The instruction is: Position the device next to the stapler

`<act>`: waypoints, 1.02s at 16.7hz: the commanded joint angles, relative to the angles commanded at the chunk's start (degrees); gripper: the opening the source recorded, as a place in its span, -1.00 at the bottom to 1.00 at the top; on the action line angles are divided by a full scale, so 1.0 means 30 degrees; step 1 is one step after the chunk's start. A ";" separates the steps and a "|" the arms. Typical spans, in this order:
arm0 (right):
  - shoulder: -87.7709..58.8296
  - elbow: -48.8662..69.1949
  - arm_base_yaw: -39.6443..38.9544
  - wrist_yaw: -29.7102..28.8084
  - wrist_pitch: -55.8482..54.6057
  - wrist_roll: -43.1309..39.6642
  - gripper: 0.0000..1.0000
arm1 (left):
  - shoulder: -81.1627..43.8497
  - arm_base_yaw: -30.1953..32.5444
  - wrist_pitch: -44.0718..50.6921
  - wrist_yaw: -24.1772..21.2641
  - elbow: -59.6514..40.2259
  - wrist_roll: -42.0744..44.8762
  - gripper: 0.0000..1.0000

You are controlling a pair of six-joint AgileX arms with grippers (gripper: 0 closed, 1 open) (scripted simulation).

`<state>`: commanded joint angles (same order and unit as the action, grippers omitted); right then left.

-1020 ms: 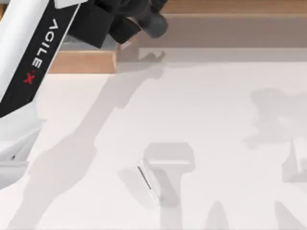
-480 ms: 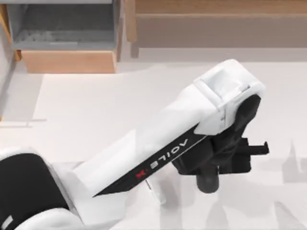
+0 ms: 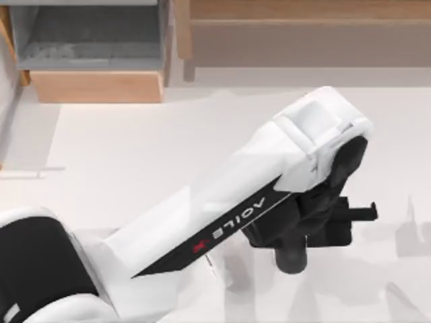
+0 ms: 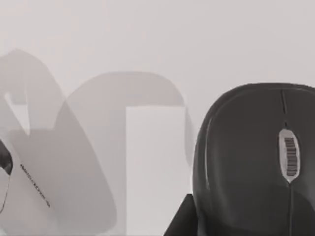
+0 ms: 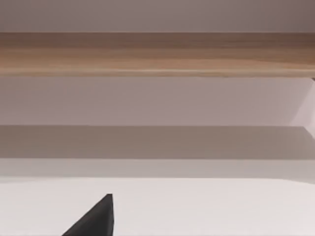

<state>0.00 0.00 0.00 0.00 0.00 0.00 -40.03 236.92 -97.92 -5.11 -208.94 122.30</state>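
Observation:
My left arm reaches from the lower left across the table, and its black left gripper (image 3: 358,215) hangs over the centre right. A sliver of the stapler (image 3: 213,268), a thin white slab with a dark edge, shows under that arm near the front. In the left wrist view a black computer mouse (image 4: 251,162) with a scroll wheel lies close below the camera, and a dark fingertip (image 4: 181,219) touches its near side. The stapler is partly in view. One black fingertip (image 5: 96,221) of my right gripper shows in the right wrist view, above the white table.
A grey open box (image 3: 94,40) with a wooden front stands at the back left. A wooden ledge (image 3: 303,13) runs along the back. A pale shape (image 3: 411,232) sits at the right edge. Arm shadows fall across the white tabletop.
One second ago my left arm was at the upper left; it has swung down and right over the table's centre. In the last half second it barely shifted.

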 joint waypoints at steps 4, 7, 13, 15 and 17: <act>0.0000 0.0000 0.0000 0.0000 0.0000 0.0000 1.00 | -0.0217 0.0122 -0.0134 0.0147 -0.0201 0.0186 -1.00; 0.0000 0.0000 0.0000 0.0000 0.0000 0.0000 1.00 | -0.0514 0.0306 -0.0170 0.0280 -0.0377 0.0321 -1.00; 0.0000 0.0000 0.0000 0.0000 0.0000 0.0000 1.00 | -0.0961 0.0497 0.0141 0.0285 -0.0561 0.0284 -1.00; 0.0000 0.0000 0.0000 0.0000 0.0000 0.0000 1.00 | -0.0941 0.0497 0.0312 0.0246 -0.0550 0.0207 -1.00; 0.0000 0.0000 0.0000 0.0000 0.0000 0.0000 1.00 | -0.0840 0.0444 0.0489 0.0188 -0.0496 0.0130 -1.00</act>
<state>0.00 0.00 0.00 0.00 0.00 0.00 -42.55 238.25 -96.45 -4.54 -210.43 122.69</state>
